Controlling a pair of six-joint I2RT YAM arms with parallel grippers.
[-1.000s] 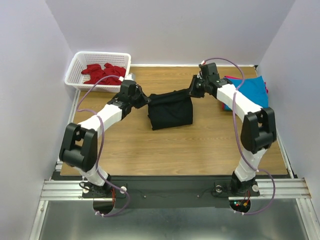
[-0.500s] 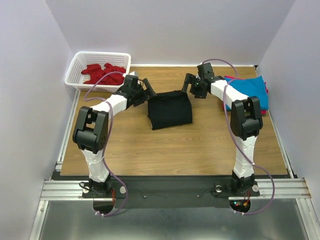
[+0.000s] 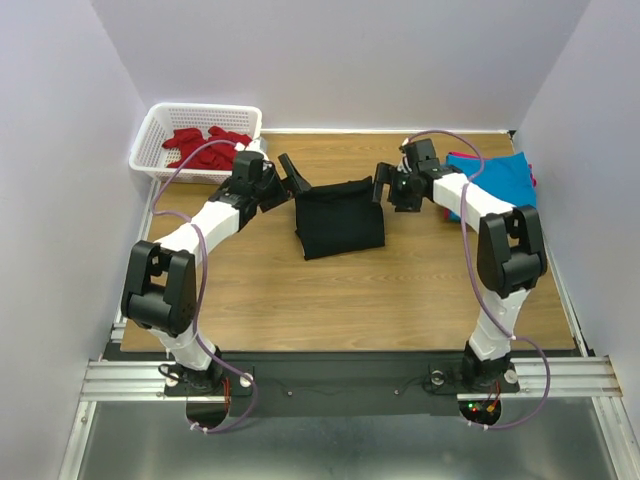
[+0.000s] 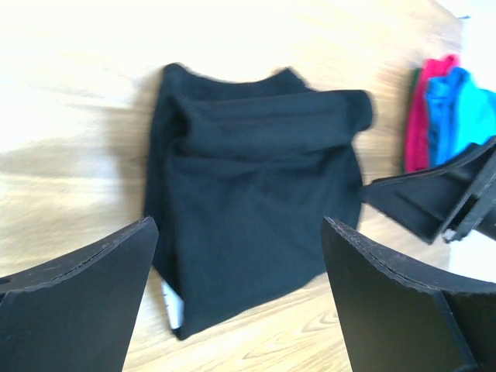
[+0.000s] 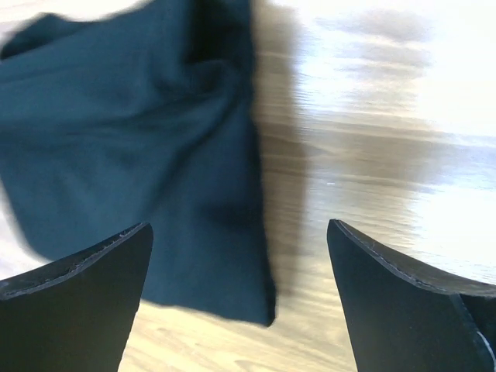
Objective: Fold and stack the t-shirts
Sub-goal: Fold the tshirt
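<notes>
A folded black t-shirt [image 3: 340, 218] lies on the wooden table [image 3: 330, 300], touched by neither gripper. My left gripper [image 3: 292, 180] hovers just off the shirt's left far corner, jaws wide open and empty. In the left wrist view the black t-shirt [image 4: 256, 201] lies beyond my left gripper [image 4: 239, 232], a white label showing at its near corner. My right gripper [image 3: 384, 186] is open by the shirt's right far corner. In the right wrist view my right gripper [image 5: 239, 229] has the black t-shirt's [image 5: 132, 147] edge below it. A turquoise-blue t-shirt [image 3: 505, 180] lies far right, over a red one [image 3: 531, 176].
A white lattice basket [image 3: 150, 135] at the far left corner holds crumpled red t-shirts [image 3: 205, 148]. Walls close in the table on the left, back and right. Bare wood stretches between the black shirt and the arm bases.
Both grippers were shut on the black shirt's upper corners, holding it up; they have opened and let go. The shirt now lies on the table, and both grippers have drawn slightly away.
</notes>
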